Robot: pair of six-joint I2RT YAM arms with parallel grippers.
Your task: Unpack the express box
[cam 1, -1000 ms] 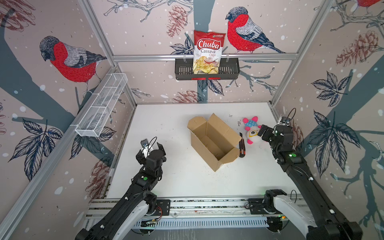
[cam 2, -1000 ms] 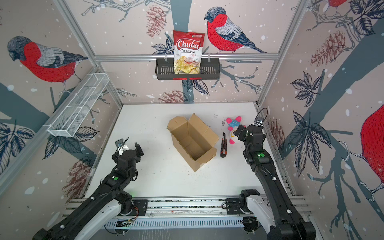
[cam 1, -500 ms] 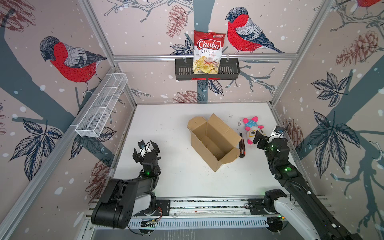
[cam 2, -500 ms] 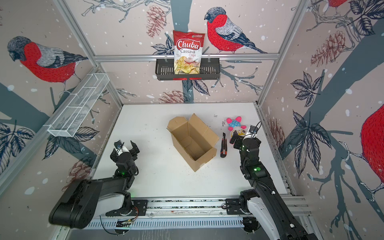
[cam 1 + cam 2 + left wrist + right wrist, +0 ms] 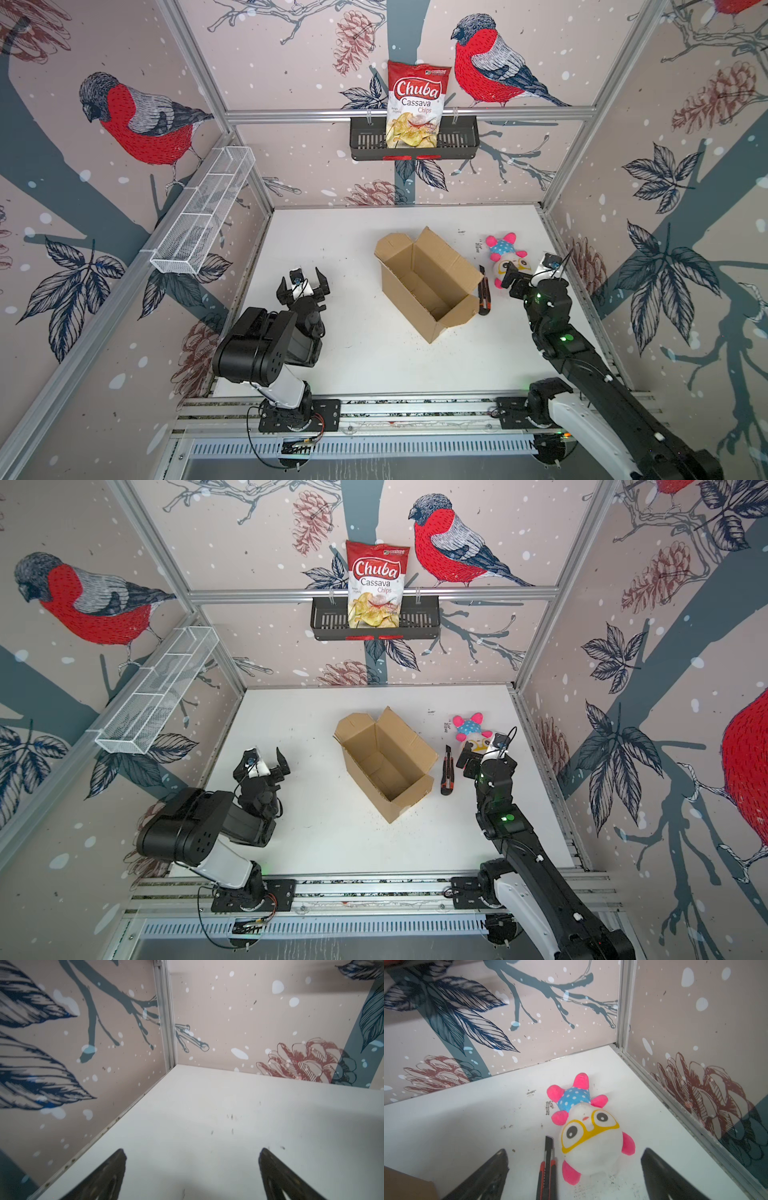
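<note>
Both arms have pulled back, left tool (image 5: 302, 276) and right tool (image 5: 575, 1152) wide open, empty; centre frame, brown cardboard express box (image 5: 405, 301) lies bare, pink-white plush toy (image 5: 503, 258) out, so unpacking looks done.

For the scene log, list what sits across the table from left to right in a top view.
left gripper → express box → utility knife → plush toy

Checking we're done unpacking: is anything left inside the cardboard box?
In both top views the open box shows only bare cardboard inside. The floor strip behind its near wall is hidden.
</note>
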